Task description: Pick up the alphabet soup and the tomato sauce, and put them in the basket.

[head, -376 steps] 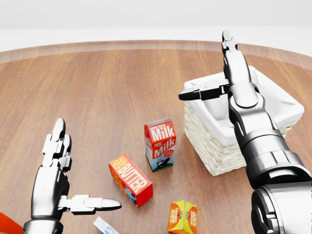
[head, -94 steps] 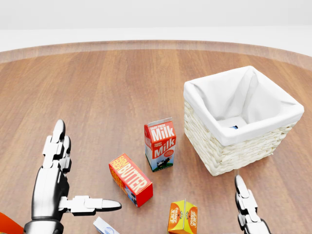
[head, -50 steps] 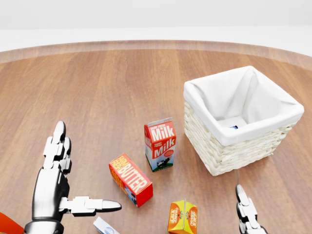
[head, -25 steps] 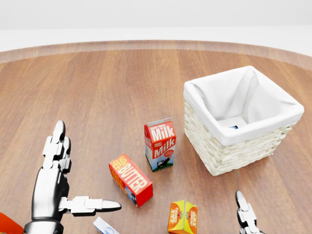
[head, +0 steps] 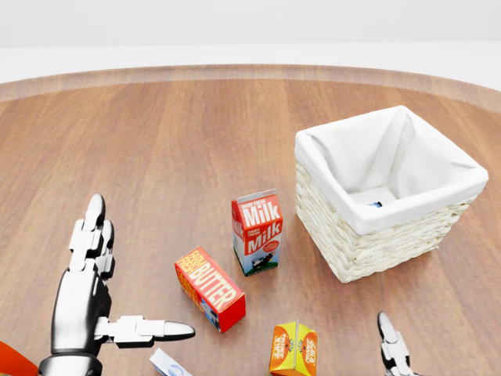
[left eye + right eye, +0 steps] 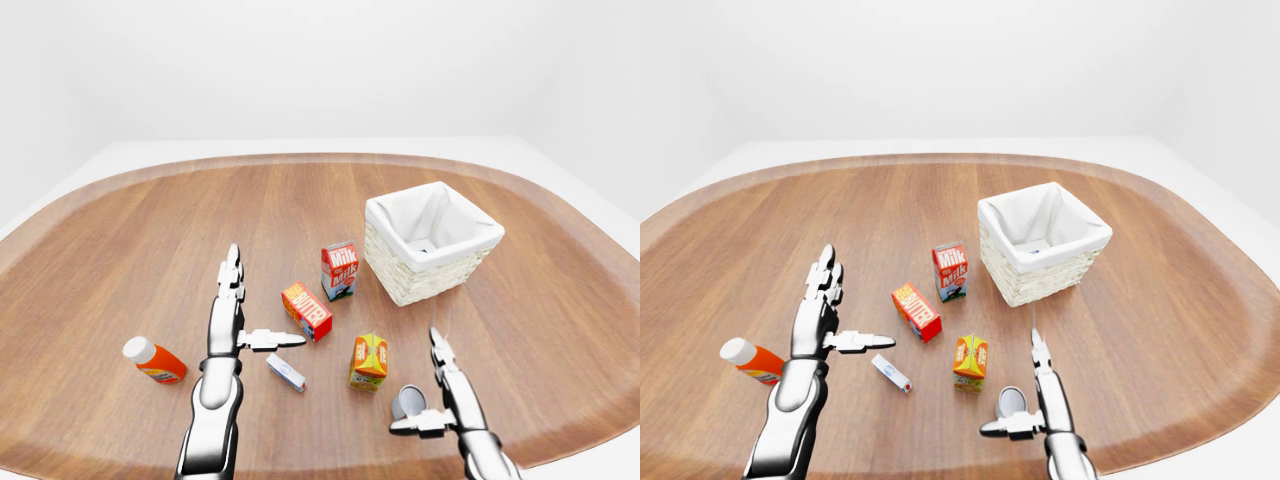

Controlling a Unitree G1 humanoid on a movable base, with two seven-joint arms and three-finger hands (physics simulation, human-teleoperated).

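Both hands' fingers spread open, right hand point(image 6: 447, 400) beside a grey can point(image 6: 407, 402), left hand point(image 6: 230, 322) hovering, basket point(image 6: 432, 262) on wooden desk point(image 6: 140, 230)

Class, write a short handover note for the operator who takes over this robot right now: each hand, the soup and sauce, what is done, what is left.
Left hand: open, empty, hovering left of the butter box.
Right hand: open, empty, beside a grey can standing upright.
Basket: a small object shows at its bottom; too little is visible to name it.
Done: possibly one item in.
Left: check the can's label, grasp it, put it in the basket.
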